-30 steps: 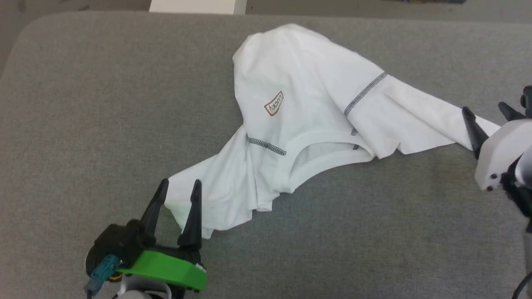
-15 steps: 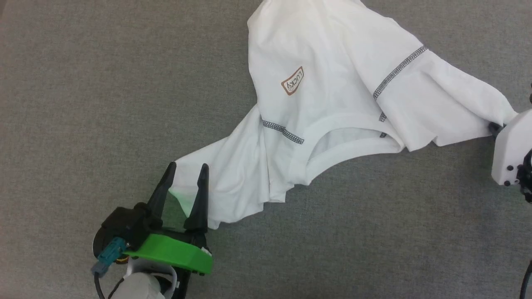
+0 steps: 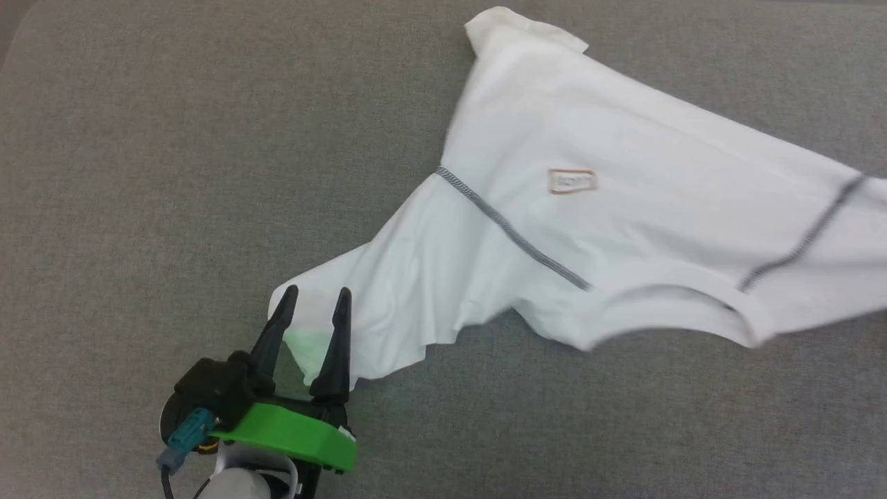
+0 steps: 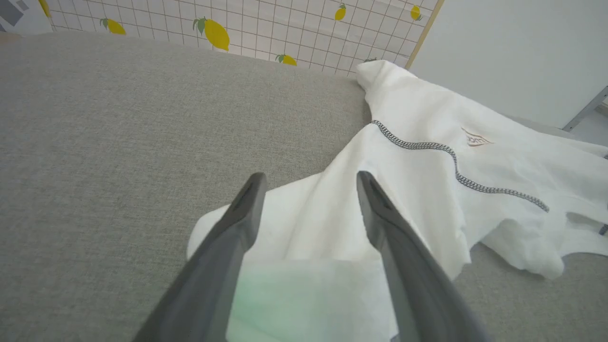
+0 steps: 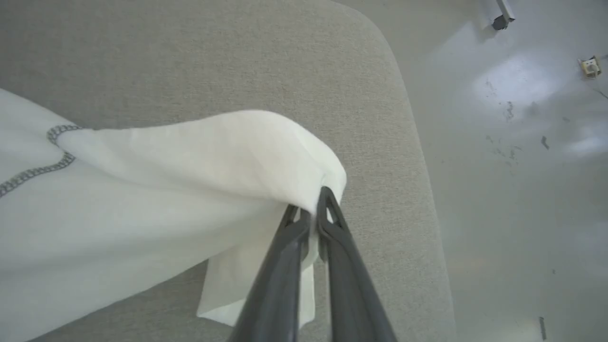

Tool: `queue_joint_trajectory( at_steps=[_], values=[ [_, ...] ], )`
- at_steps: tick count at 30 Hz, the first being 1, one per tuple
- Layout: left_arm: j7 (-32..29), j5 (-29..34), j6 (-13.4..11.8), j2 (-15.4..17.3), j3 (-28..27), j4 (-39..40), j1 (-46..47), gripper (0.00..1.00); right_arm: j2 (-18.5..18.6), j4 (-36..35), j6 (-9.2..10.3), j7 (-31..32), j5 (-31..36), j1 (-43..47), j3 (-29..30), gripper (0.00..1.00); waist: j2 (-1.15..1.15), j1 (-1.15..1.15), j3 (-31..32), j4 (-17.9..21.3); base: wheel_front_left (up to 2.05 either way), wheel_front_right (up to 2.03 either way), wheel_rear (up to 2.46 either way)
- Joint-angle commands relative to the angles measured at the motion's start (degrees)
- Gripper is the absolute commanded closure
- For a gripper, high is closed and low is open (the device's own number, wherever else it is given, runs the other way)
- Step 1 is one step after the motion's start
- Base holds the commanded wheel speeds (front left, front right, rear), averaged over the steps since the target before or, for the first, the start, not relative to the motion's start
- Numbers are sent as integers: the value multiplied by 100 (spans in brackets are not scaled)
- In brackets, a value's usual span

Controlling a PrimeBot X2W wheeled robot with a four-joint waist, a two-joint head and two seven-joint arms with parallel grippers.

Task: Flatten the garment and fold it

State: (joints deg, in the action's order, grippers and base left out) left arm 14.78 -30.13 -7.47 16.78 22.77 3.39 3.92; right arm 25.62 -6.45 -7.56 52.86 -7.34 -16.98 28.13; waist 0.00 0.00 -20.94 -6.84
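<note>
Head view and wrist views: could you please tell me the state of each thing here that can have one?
T-shirt: unfolded, not yet flat, wrinkled at its near sleeve, lying on the grey padded table.
Left gripper: open, fingers astride the near sleeve end.
Right gripper: shut on the T-shirt's other sleeve end, which is raised off the table.
Label: facing up.

Right gripper [image 5: 311,209]: fingers pressed together, pinching a bunched edge of the shirt [image 5: 142,199]. Cloth domes over the fingertips; a loose flap hangs below them. Grey zigzag seam [image 5: 42,166] at far left. Grey table [image 5: 285,57] beneath, with a rounded corner. Glossy floor [image 5: 513,166] to the right.
</note>
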Motion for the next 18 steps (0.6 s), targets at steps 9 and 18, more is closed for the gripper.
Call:
queue_joint_trajectory(
  at_steps=[9, 18],
  values=[
    [-81, 69, 95, 101, 49, -2, 96, 0, 168, 614, 8, -1330, 874, -3, 190, 37, 0, 0, -217, -100, 0, 0, 0],
    [-120, 105, 63, 119, 125, -12, 74, 0, -262, 966, 8, -2317, 557, -484, -442, 0, 0, 0, 234, 55, 0, 0, 0]
  ],
)
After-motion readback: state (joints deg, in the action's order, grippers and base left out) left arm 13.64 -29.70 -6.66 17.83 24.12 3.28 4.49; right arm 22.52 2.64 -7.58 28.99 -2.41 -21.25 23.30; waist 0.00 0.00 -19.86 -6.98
